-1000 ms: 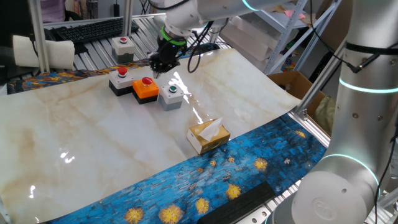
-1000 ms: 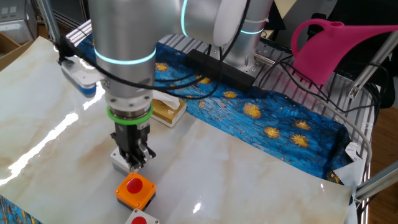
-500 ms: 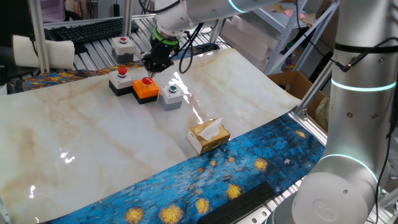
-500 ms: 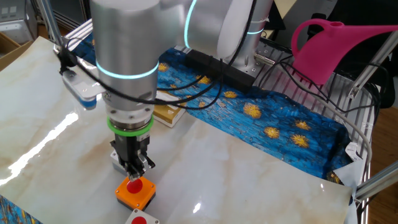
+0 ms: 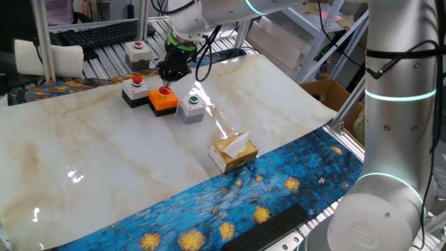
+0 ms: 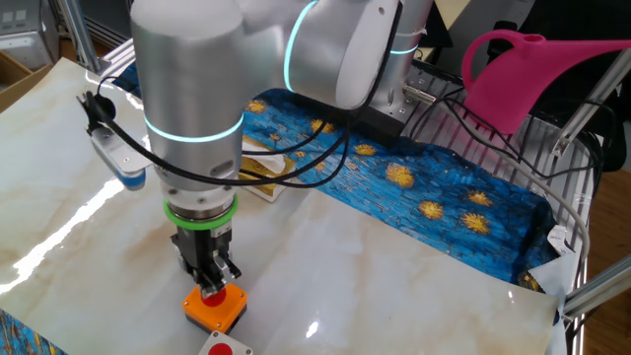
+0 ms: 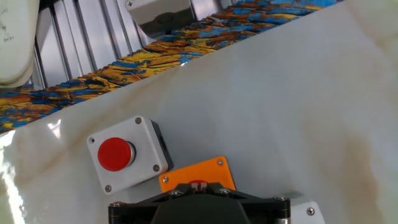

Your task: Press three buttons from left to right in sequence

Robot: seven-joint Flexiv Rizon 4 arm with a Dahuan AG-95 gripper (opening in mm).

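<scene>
Three button boxes stand in a row in one fixed view: the black box with white top and red button (image 5: 136,89), the orange box (image 5: 165,102) and the grey box with green button (image 5: 191,107). My gripper (image 5: 166,85) points straight down with its fingertips together on the orange box's red button. The other fixed view shows the gripper (image 6: 209,287) resting on that button above the orange box (image 6: 214,308). In the hand view the white-topped box (image 7: 127,154) lies left of the orange box (image 7: 196,175), and the fingertips (image 7: 198,185) cover its button.
A separate pale grey box with a red button (image 5: 138,53) stands behind the row on the rails. A tan tissue box (image 5: 233,152) lies nearer the front. A pink watering can (image 6: 532,74) and a white roll (image 5: 49,59) are off the mat.
The gripper has moved left from above the grey box's side to the orange box and has come down onto its red button.
</scene>
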